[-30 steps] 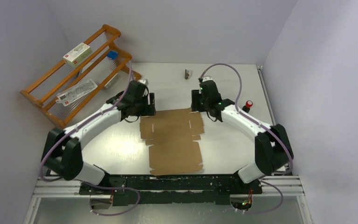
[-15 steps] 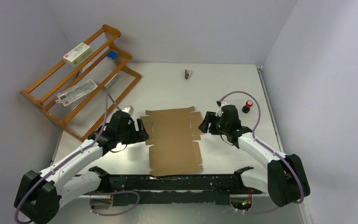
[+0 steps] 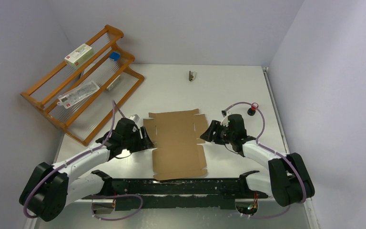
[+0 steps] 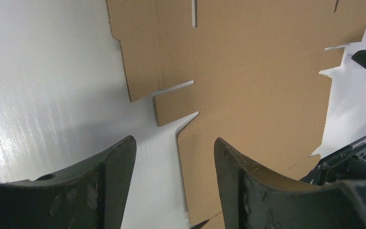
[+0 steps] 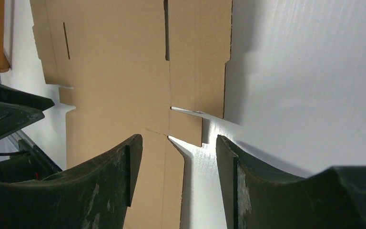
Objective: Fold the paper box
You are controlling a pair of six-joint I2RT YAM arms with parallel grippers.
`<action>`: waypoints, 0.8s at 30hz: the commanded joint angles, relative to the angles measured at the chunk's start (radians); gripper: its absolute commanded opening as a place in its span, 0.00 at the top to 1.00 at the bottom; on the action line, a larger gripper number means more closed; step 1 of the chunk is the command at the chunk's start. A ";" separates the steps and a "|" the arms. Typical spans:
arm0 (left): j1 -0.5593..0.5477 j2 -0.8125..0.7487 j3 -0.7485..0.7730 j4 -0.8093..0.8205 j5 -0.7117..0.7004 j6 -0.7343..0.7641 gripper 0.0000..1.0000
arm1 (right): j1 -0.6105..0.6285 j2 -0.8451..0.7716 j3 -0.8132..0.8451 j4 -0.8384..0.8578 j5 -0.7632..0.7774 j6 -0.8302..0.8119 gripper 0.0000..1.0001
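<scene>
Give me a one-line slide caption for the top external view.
Left gripper and right gripper, both open, flank the flat, unfolded paper box on the white table.

Flat brown paper box (image 3: 177, 143) lies unfolded at frame centre on the white table (image 3: 171, 90). Left gripper (image 3: 147, 138) sits low at its left edge, right gripper (image 3: 206, 134) at its right edge; contact not discernible. Wooden rack (image 3: 113, 32), upper left, carries a white carton (image 3: 79, 54). Small metal object (image 3: 191, 76) upper centre; red-capped knob (image 3: 253, 109) centre right.
</scene>
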 commanded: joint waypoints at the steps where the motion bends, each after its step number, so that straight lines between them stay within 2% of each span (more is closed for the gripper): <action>1: 0.011 0.032 -0.011 0.090 0.041 0.006 0.37 | -0.010 0.021 -0.012 0.062 -0.023 0.013 0.39; 15: 0.010 0.146 -0.021 0.186 0.048 0.013 0.52 | -0.007 0.126 -0.047 0.164 -0.056 0.030 0.43; 24: 0.009 0.101 -0.009 0.204 0.050 0.011 0.69 | -0.006 0.117 -0.022 0.136 -0.073 0.020 0.46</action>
